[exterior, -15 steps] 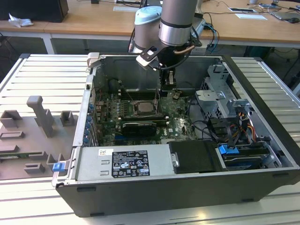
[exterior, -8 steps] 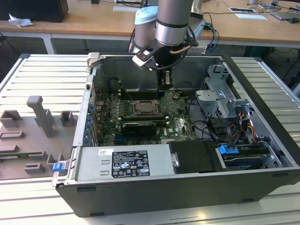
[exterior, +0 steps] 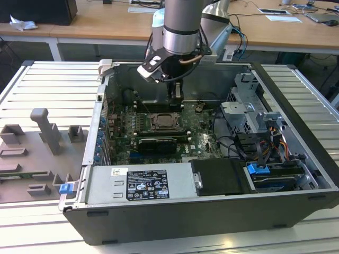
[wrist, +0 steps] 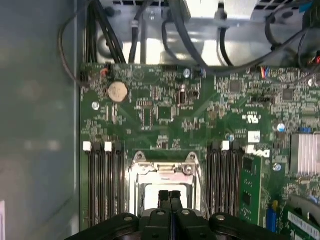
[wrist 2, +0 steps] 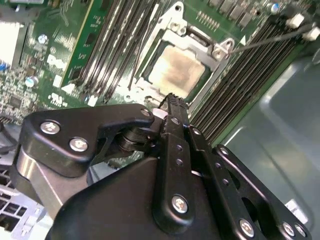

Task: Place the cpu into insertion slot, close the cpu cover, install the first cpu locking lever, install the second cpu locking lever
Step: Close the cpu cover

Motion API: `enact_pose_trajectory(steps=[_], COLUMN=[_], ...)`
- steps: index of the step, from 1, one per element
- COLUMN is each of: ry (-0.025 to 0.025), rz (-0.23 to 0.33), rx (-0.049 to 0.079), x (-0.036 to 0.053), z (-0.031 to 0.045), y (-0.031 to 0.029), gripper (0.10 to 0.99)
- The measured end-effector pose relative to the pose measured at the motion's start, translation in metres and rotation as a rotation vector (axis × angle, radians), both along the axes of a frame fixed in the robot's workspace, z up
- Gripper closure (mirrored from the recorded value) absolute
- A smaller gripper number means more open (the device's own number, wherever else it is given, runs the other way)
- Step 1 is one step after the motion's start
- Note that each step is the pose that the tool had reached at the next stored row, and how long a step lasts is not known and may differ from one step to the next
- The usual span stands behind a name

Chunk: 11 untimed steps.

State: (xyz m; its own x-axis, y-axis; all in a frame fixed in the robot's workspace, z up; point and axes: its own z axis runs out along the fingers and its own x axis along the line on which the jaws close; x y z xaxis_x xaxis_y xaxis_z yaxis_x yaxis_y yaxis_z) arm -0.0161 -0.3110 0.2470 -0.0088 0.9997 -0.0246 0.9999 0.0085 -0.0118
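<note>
The gripper (exterior: 176,96) is observed inside the open computer case (exterior: 296,106), poised low over the motherboard (wrist: 165,110) at the edge of the insertion slot (exterior: 163,121). In both wrist views its fingers (wrist: 164,197) are seen pressed together with nothing held between them, and contact with the socket cannot be confirmed. The cpu (wrist 2: 177,70) is found seated in the slot, pale face up, with the cpu cover (wrist 2: 176,27) framing it. A thin wire lever (wrist 2: 265,39) is noted running from the frame's corner out across the memory slots (wrist 2: 240,85).
</note>
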Motion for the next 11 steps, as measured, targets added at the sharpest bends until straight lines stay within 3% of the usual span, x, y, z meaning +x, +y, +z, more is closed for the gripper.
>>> enact_pose_trajectory(steps=[5,11], ry=[-0.0036,-0.0087], rz=[0.017,0.044], rx=[0.0,0.0], x=[-0.0083,-0.0099], z=[-0.0078,-0.013], y=[0.0,0.0], gripper=[0.98,0.98])
